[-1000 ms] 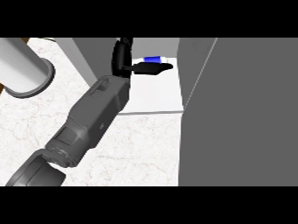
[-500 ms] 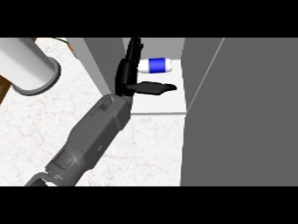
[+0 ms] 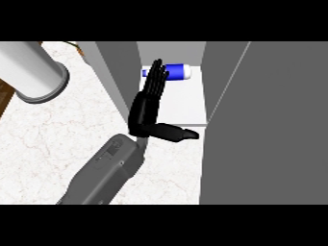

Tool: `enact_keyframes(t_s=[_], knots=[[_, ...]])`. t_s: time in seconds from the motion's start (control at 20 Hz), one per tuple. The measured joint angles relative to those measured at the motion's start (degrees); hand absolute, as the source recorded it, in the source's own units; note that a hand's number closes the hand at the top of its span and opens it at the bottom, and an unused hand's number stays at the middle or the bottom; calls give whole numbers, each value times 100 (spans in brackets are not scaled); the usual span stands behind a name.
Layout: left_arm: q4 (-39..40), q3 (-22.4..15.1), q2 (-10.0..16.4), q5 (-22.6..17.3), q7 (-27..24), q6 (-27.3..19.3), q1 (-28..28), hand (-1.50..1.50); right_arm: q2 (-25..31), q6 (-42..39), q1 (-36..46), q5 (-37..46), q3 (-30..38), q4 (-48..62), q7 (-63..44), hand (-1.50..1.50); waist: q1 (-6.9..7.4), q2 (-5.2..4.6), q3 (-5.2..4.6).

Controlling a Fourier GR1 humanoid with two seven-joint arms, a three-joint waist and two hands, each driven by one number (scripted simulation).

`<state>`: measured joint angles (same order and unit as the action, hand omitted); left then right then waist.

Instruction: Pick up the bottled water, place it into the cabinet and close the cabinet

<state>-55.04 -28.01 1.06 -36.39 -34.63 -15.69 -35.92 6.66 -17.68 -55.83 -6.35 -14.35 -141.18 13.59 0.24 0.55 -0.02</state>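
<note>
The fingers (image 3: 154,81) are being held out straight and close together, pointing up into the cabinet, with the thumb (image 3: 178,133) being stuck out to the right. Nothing is being gripped: the left hand (image 3: 145,113) is being kept wide open. The fingertips are being shown over the left end of the water bottle (image 3: 176,72), and whether it is being touched cannot be told.

The water bottle, blue-labelled and blue-capped, is lying on its side at the back of the cabinet floor (image 3: 184,103), between the grey side wall (image 3: 117,72) and the big grey panel (image 3: 280,120) at the right, which is being read as the open door. The grey forearm (image 3: 106,173) is being stretched over the marble worktop (image 3: 45,139), and a white cylinder (image 3: 20,65) is being left well apart at the upper left. The right hand is not being shown.

By the look of it, the placing is being finished, and the closing is not yet done. Next, the hand is going to have to be drawn back out past the cabinet's front edge without the water bottle being rolled. Then the door is going to have to be reached from its outer side and swung shut.
</note>
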Motion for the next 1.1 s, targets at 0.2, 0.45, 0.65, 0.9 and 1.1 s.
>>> enact_keyframes(t_s=[0.2,0.45,0.65,0.9,1.1], knots=[[-1013,-279,250,86,223,52,704,150,108,-54,-54,115,-80,-37,9,-150,14,1,1],[-1953,-441,616,46,557,161,1399,150,498,-404,-45,312,-200,-95,75,150,13,-3,0],[-2611,-471,1009,28,697,221,1967,150,887,-726,-41,395,-280,-128,73,150,26,-4,-4],[-3314,-338,1466,-7,669,223,2669,-150,1279,-1116,-102,524,-652,-154,209,150,7,12,-6],[-3828,-115,1859,-143,597,316,3242,-150,1442,-1213,-107,617,-941,-183,320,150,-5,28,-12]])
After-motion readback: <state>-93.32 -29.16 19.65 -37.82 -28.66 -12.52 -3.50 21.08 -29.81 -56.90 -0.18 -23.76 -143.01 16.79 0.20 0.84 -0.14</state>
